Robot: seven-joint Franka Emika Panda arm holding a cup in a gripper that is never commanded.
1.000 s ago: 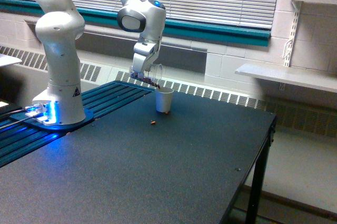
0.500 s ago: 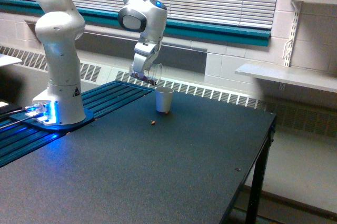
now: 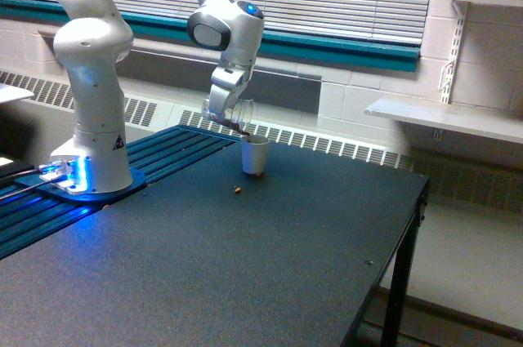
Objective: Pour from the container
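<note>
My gripper (image 3: 227, 112) is shut on the clear plastic container (image 3: 239, 115), which hangs tipped over with its mouth toward the exterior view's right. Dark brown granules lie along its lower side and reach the lip. Just below and slightly right of that lip stands the white paper cup (image 3: 254, 155), upright on the black table (image 3: 270, 257). The container's mouth is above the cup's rim, apart from it. The gripper's fingers are mostly hidden behind the container.
One small brown bit (image 3: 237, 190) lies on the table in front of the white cup, and another rests by the cup's base. The arm's white base (image 3: 88, 159) stands at the left on blue slats. The table's right edge (image 3: 409, 233) drops to the floor.
The gripper has shifted slightly to the right and up with the container, which now tips a little further over the white cup. The cup has not moved.
</note>
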